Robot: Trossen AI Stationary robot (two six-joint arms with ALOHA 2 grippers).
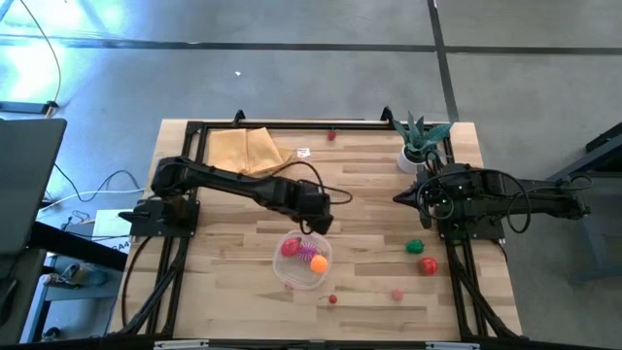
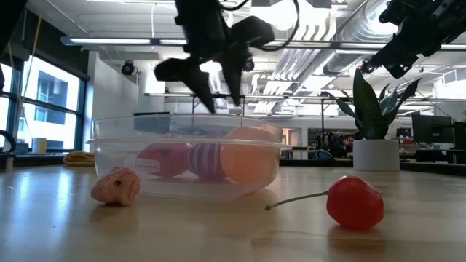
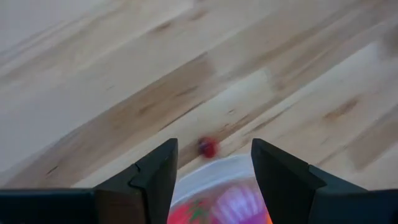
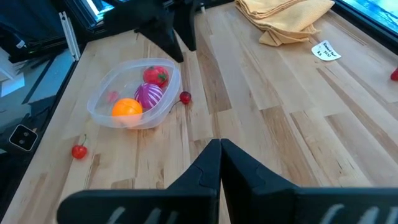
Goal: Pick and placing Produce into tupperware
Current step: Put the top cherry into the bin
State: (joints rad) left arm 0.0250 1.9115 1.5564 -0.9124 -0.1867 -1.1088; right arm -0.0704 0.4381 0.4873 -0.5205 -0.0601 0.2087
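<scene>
The tub (image 1: pixel 304 259) sits near the middle of the table (image 1: pixel 233 282), toward its front edge. Inside lie a red fruit (image 1: pixel 290 247), a striped magenta piece (image 1: pixel 307 246) and an orange (image 1: pixel 318 262), packed close together; the right wrist view shows them clearly, red (image 4: pixel 156 75), magenta (image 4: pixel 148 95), orange (image 4: pixel 127 107).

The left gripper (image 1: pixel 319 220) hangs over the tub's back rim, above the fruit. Its fingers (image 3: pixel 155 177) stand partly apart with nothing between them; in the low view they point down just over the tub (image 2: pixel 186 156) without touching the contents.

Loose produce lies around the tub: a small cherry (image 1: pixel 332 298) just beyond its front right corner, a pale pink piece (image 1: pixel 397 294) farther right, then a red fruit (image 1: pixel 427 264) and a green one (image 1: pixel 414 246) well right of the tub. A small red bit (image 1: pixel 331 136) lies far behind the tub by the table's back edge.

The right gripper (image 1: pixel 400 197) waits well to the right of the tub, raised, its fingers (image 4: pixel 205 171) pressed together and empty. A cloth (image 1: pixel 245 149) lies behind the tub to the left, and a potted plant (image 1: pixel 420 141) stands far behind to the right.
</scene>
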